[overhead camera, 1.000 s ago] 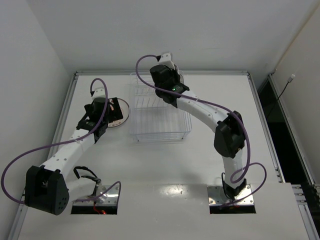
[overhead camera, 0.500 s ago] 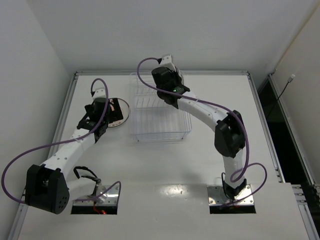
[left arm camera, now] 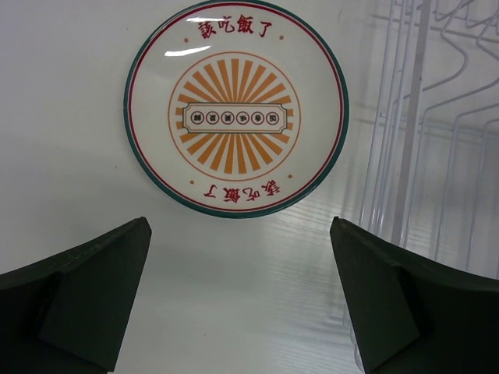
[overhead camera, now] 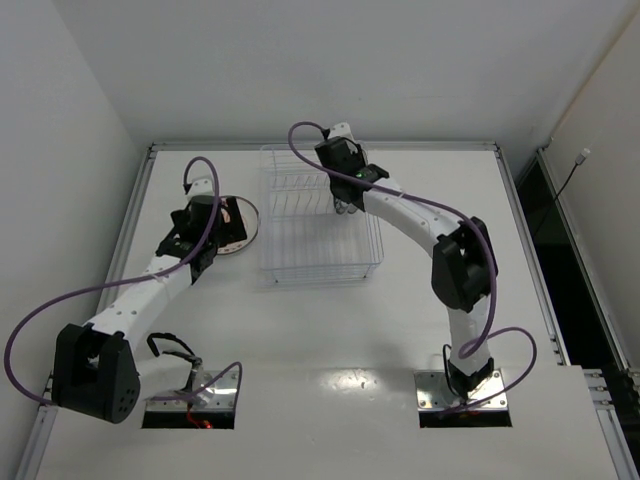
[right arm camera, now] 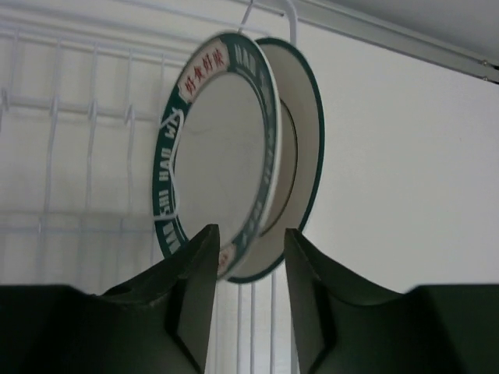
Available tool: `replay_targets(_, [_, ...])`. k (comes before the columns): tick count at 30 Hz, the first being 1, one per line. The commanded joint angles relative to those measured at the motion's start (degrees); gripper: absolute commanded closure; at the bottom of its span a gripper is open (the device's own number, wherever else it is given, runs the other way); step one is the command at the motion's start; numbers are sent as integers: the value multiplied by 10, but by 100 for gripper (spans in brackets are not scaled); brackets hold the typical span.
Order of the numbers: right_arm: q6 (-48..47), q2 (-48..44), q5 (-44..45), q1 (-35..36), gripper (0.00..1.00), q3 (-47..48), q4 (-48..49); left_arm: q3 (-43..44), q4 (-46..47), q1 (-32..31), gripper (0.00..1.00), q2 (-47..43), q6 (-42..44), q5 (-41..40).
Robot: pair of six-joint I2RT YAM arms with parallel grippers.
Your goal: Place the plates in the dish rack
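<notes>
The orange sunburst plate lies flat on the table just left of the dish rack. My left gripper hovers open over the plate's near edge, the same plate peeking out beside the gripper in the top view. Two plates stand on edge in the rack's far slots: one with a wide dark lettered rim and a white one with a thin dark edge behind it. My right gripper is open, its fingers on either side of their lower rims.
The rack's clear wires run close along the right of the left gripper. Rack prongs fill the left of the right wrist view. The raised table border lies just behind the rack.
The right gripper has opened off the wide-rimmed plate, which now stands in the rack, and the right arm has come down. The left arm has not moved.
</notes>
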Motion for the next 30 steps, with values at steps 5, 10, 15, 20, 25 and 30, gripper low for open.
replay_targets(5, [120, -218, -52, 75, 42, -132, -93, 13, 10, -4, 0, 16, 9, -8])
replay_targets(10, [234, -480, -125, 196, 22, -362, -93, 18, -4, -4, 0, 36, 9, -29])
replay_targets(15, [442, -631, -148, 400, 19, -684, 80, 18, -15, -4, 0, 20, -12, -67])
replay_targets(20, [596, -503, -121, 550, 18, -781, 197, 10, -15, -10, 0, 32, 0, -32])
replay_targets(25, [514, -356, -56, 558, 13, -620, 68, 16, -15, -21, 0, 89, 33, 27])
replay_targets(30, [518, -259, -45, 566, 11, -521, -15, 21, -15, -21, 0, 116, 66, 62])
